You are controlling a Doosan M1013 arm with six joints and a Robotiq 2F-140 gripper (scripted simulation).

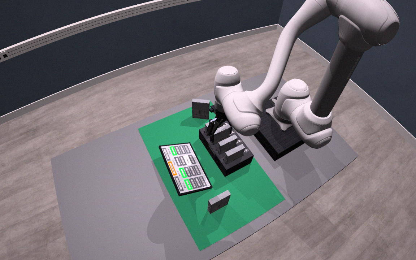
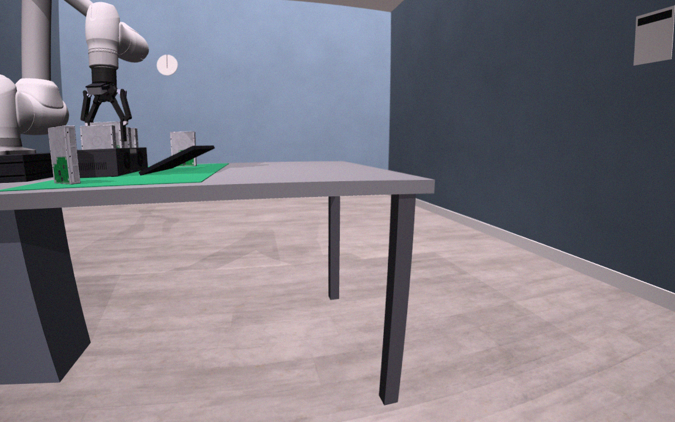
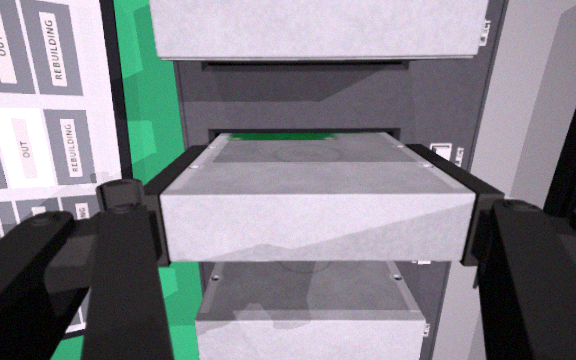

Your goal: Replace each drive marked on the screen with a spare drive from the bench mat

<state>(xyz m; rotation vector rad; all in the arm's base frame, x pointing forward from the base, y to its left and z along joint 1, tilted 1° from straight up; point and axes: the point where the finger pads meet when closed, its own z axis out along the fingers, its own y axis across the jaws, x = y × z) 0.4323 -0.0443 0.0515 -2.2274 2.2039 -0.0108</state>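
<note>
My gripper point(image 1: 221, 130) point(image 2: 105, 125) point(image 3: 305, 169) is shut on a grey drive point(image 1: 221, 133) point(image 3: 313, 227), with a pad against each narrow side. That drive stands upright over its slot in the black dock point(image 1: 226, 169) point(image 2: 101, 162) point(image 3: 293, 112), raised above its neighbours, with a green strip visible at the slot. Neighbouring drives point(image 3: 318, 30) point(image 3: 308, 340) sit in bays on both sides. The tilted screen point(image 1: 183, 193) point(image 2: 177, 160) point(image 3: 107, 54) shows one bay's OUT cell lit white, one orange box and three green cells. Two loose drives point(image 1: 200, 109) point(image 1: 218, 202) point(image 2: 62, 152) point(image 2: 182, 142) stand upright on the mat.
The green mat point(image 1: 248, 194) point(image 2: 193, 173) carries the dock, the screen and the loose drives. Another docked drive point(image 1: 234, 153) stands at the dock's near end. The arm's black base plate point(image 1: 277, 150) is beside the dock. Eject buttons point(image 3: 440, 151) line the dock's right edge in the wrist view.
</note>
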